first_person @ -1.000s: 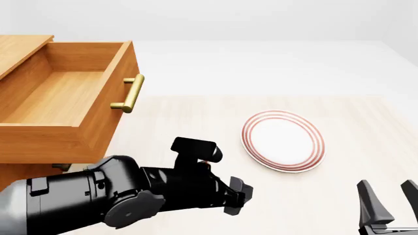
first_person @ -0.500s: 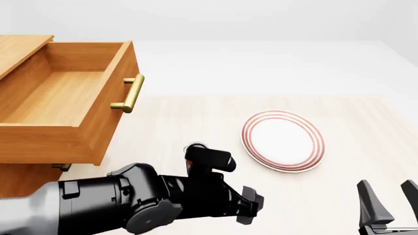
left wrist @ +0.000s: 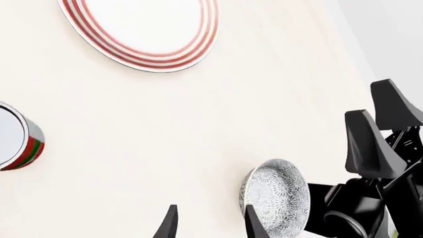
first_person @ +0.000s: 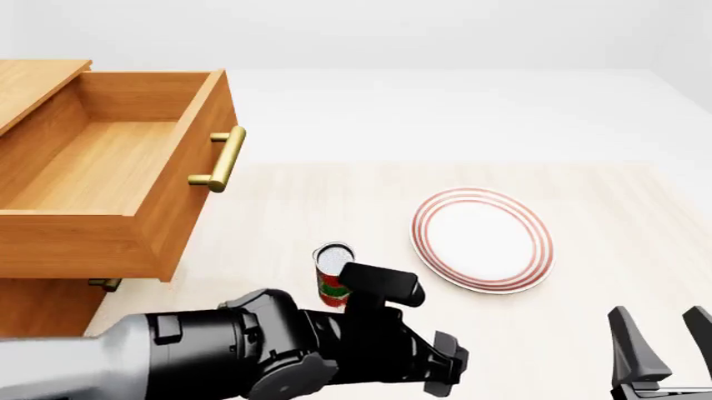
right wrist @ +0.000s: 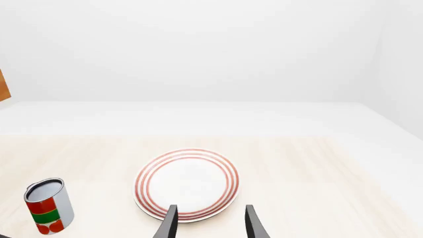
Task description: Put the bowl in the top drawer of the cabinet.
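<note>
Top drawer (first_person: 100,167) standing open and bare; bowl (left wrist: 276,197) sitting on bench just beyond left hand (left wrist: 208,223), fingers spread, gripping nothing. Grasp, carry, drop remaining.

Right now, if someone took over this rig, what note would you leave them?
Left gripper: open, holding nothing, low over the table near the bowl.
Right gripper: open, empty, parked facing the plate.
Bowl: on the table at the near edge beside the left gripper; it shows only in the left wrist view, not in the front view.
Top drawer: pulled open, nothing in it.
A can stands between the cabinet and the plate.
Done: drawer open.
Left: grasp the bowl, carry it over, set it in the drawer.
</note>
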